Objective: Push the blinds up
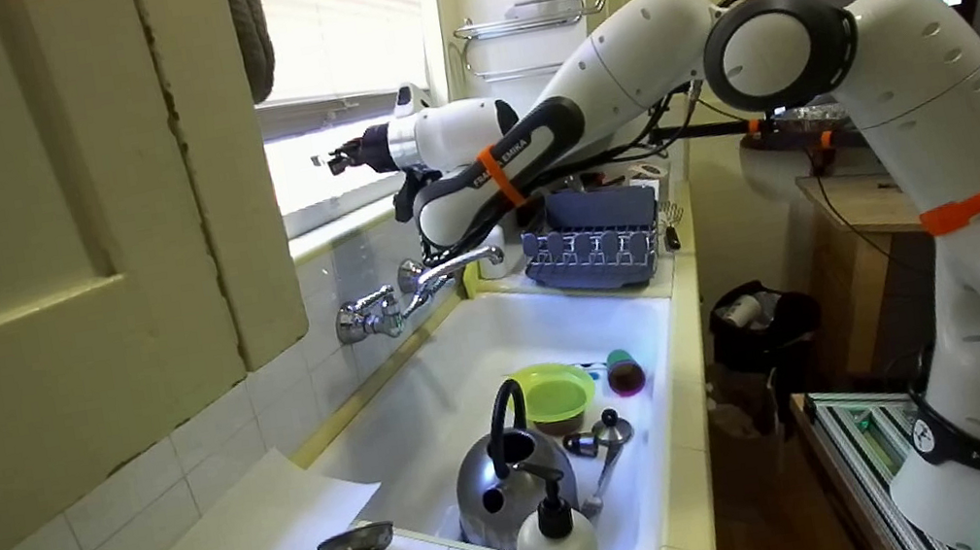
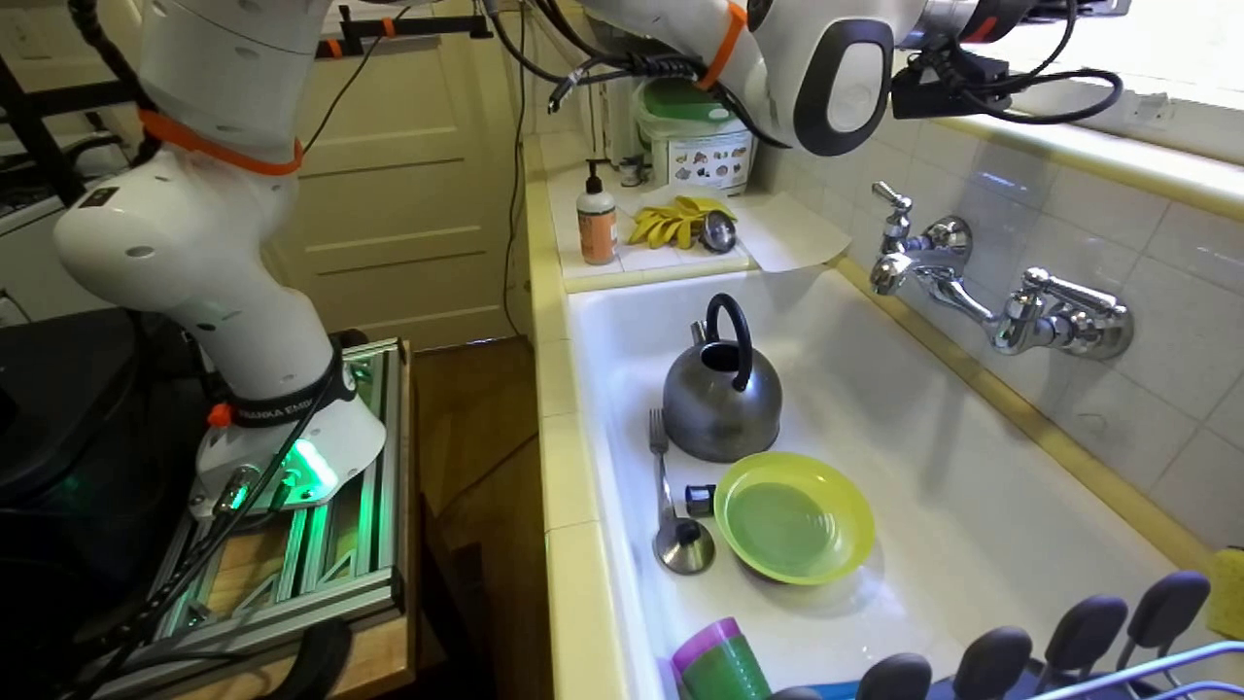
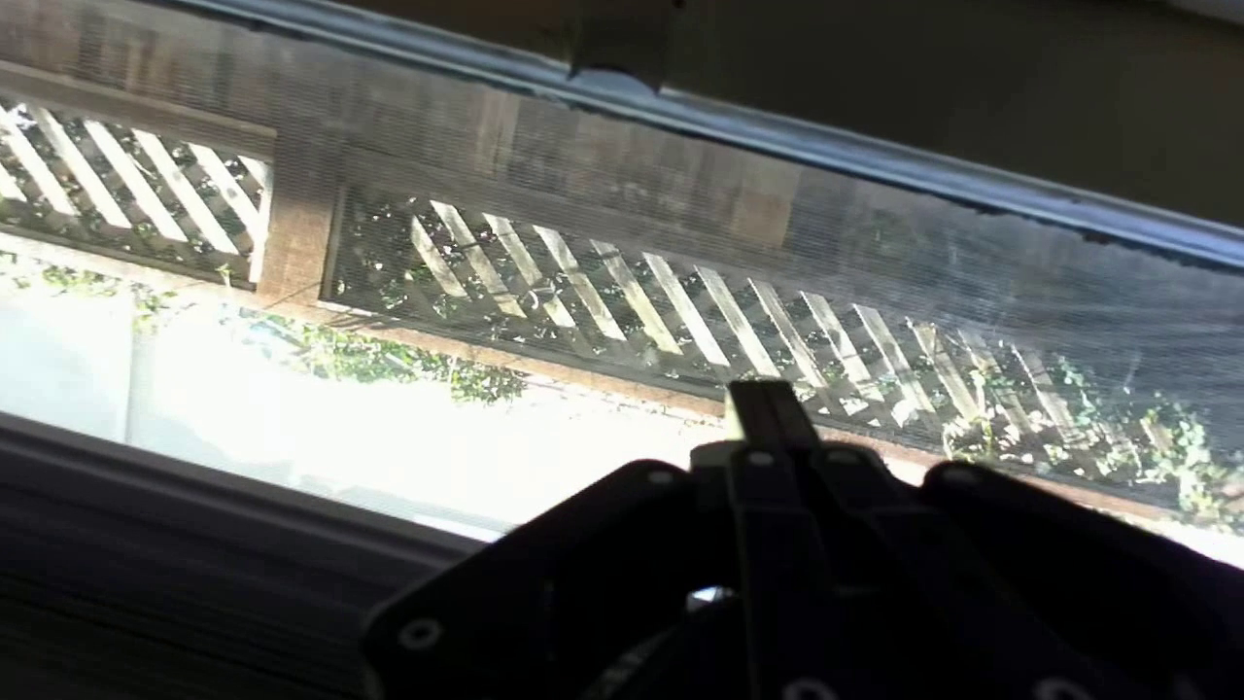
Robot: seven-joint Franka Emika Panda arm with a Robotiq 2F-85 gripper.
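Observation:
The white slatted blinds (image 1: 356, 21) hang over the upper part of the window in an exterior view, their bottom rail level and above the sill. My gripper (image 1: 329, 160) is in front of the bright uncovered pane, a little below the rail. In another exterior view only part of the gripper (image 2: 1074, 10) shows at the top edge, and the blinds are out of view there. In the wrist view, which stands upside down, my gripper (image 3: 768, 394) has its fingertips together with nothing between them. The blinds (image 3: 175, 593) show there as dark slats at the lower left.
A cream cabinet door (image 1: 44, 188) stands near the window, with a dark cloth (image 1: 250, 33) hanging beside it. Below the arm are the wall faucet (image 1: 423, 286), the sink (image 2: 933, 437) with a kettle (image 2: 724, 408), and a dish rack (image 1: 593, 244). The window sill (image 1: 345, 227) runs below the gripper.

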